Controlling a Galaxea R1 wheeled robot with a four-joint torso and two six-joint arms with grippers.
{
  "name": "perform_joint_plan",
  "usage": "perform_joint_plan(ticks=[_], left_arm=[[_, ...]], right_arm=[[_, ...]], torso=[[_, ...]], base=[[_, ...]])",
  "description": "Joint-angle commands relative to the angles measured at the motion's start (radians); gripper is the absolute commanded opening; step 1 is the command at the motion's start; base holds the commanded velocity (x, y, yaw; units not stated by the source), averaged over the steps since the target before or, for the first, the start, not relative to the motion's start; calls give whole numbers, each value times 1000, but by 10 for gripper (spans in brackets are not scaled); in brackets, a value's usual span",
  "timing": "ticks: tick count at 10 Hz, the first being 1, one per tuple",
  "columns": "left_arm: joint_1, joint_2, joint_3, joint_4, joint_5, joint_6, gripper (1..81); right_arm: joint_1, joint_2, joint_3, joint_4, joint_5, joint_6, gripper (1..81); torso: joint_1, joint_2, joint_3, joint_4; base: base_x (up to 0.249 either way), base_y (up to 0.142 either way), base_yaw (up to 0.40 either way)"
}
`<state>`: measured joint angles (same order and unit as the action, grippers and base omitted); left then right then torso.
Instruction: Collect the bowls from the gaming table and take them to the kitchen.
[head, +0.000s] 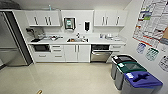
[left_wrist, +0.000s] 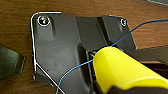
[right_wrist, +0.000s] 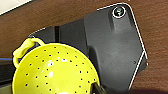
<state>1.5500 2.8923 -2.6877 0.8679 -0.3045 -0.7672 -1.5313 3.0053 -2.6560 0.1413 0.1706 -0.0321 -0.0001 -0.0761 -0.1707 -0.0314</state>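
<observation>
- The head view looks into the kitchen: a bright room with white cabinets (head: 70, 53), a white countertop bench (head: 95, 40) along the back wall, a steel sink (head: 75, 40) set in its middle and a steel dishwasher (head: 100, 55) below to one side.
- A steel fridge (head: 10, 47) stands at one end; three grey bins with black, green and blue lids (head: 135, 76) line the wall at the other, under pinned posters (head: 152, 20).
- In the right wrist view a bright yellow plastic colander-like bowl with small holes and a loop handle (right_wrist: 53, 72) sits close against the robot's dark plate.
- In the left wrist view a smooth yellow rounded object (left_wrist: 120, 67) lies near the plate, crossed by a thin blue wire (left_wrist: 75, 67).
- Whether either pincer is closed on anything, I cannot tell.
- Judging by its look, the perforated bowl is light, stiff and slightly slick; the rim or loop handle seems the surest hold.
</observation>
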Motion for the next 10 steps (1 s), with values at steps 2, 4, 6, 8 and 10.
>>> perform_joint_plan(ticks=[2,4,6,8,10], left_arm=[[-50,-44,-25,-9,50,-3,10],[-50,-45,-26,-7,50,-3,10],[-50,-48,-26,-7,50,-3,10],[-50,-51,-26,-6,50,-1,10],[-50,-56,-24,-6,50,-1,10]], right_arm=[[41,-6,2,-6,-56,-2,10],[41,-4,2,-6,-56,-2,10],[38,-4,4,-5,-56,-2,10],[38,-4,2,-2,-56,-2,10],[39,-6,2,0,-54,-2,10]], torso=[[0,0,0,0],[0,0,0,0],[0,0,0,0],[0,0,0,0],[0,0,0,0]], base=[[194,0,0],[194,0,0],[192,0,0],[187,0,0],[174,0,0]])
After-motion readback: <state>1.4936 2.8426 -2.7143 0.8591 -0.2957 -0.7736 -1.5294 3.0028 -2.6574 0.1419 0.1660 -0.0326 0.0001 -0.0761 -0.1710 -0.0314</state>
